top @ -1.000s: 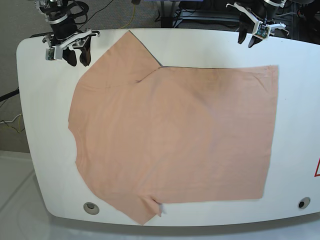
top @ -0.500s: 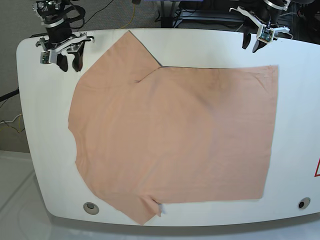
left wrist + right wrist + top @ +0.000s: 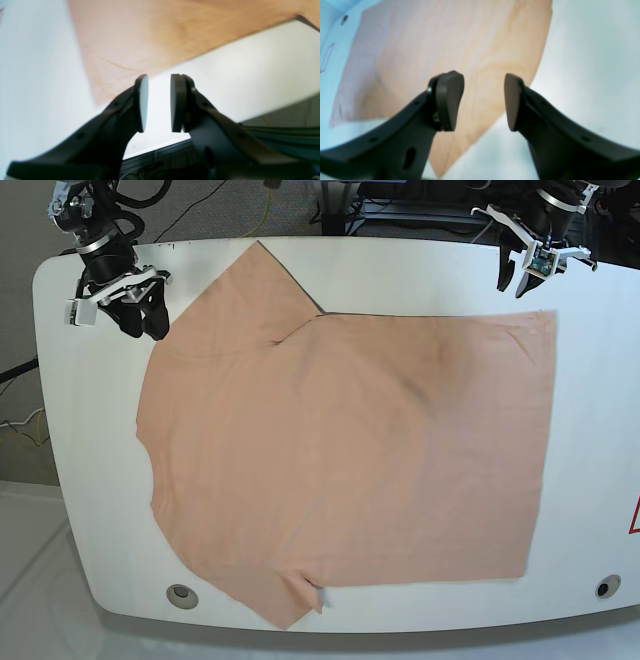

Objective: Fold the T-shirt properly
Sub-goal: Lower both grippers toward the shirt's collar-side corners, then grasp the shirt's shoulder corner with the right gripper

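The peach T-shirt (image 3: 350, 450) lies spread flat on the white table (image 3: 90, 480), one sleeve at the far edge and one at the near edge, with a small white tag (image 3: 319, 599) near the front sleeve. My left gripper (image 3: 516, 283) hovers at the far right, just beyond the shirt's hem corner. In the left wrist view this gripper (image 3: 160, 78) is open with a narrow gap holding nothing, and the T-shirt (image 3: 150, 37) lies ahead of it. My right gripper (image 3: 142, 328) hangs at the far left beside the shoulder. It (image 3: 482, 80) is open and empty over the T-shirt (image 3: 445, 37).
Two round holes (image 3: 181, 595) (image 3: 607, 586) sit in the table's near corners. A red mark (image 3: 634, 517) shows at the right edge. Cables and equipment lie beyond the far edge (image 3: 300, 200).
My right gripper moved left and slightly nearer, ending beside the shirt's shoulder. My left gripper shifted right and down toward the hem corner, its jaws a little narrower.
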